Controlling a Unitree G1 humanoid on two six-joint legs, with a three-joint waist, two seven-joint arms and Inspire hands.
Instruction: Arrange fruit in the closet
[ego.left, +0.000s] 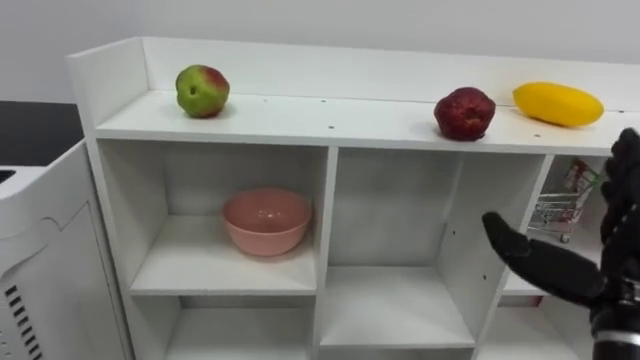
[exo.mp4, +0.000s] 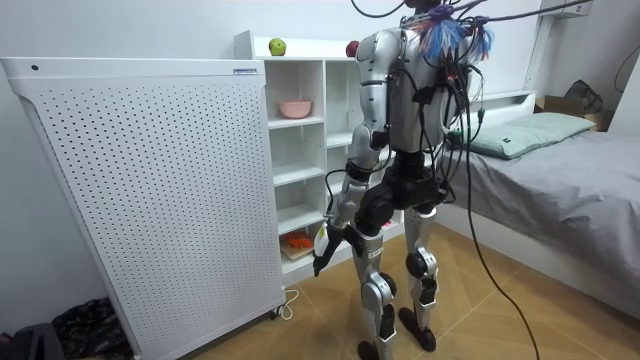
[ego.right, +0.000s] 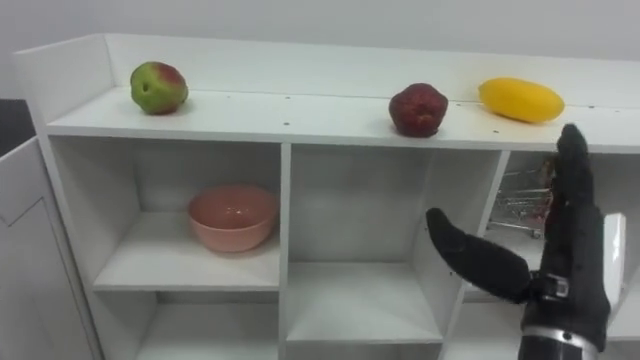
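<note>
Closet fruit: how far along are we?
Done: apple, red fruit and yellow fruit sit apart on the closet top. In hand: nothing; right robot hand is raised, open, empty; left robot hand hangs low. Left: possibly moving fruit to the pink bowl, which shows none.

no text, number or sign can be read anywhere. a small dark label (exo.mp4: 245, 70) is seen at the top corner of the perforated white panel (exo.mp4: 150, 190), just beside the shelf unit (exo.mp4: 300, 140), but its print is too small to be made out. coloured print is seen on a packet (ego.left: 577, 176) in the shelf unit's upper right compartment, behind a small wire cart (ego.left: 556, 212); no letters can be told there.
</note>
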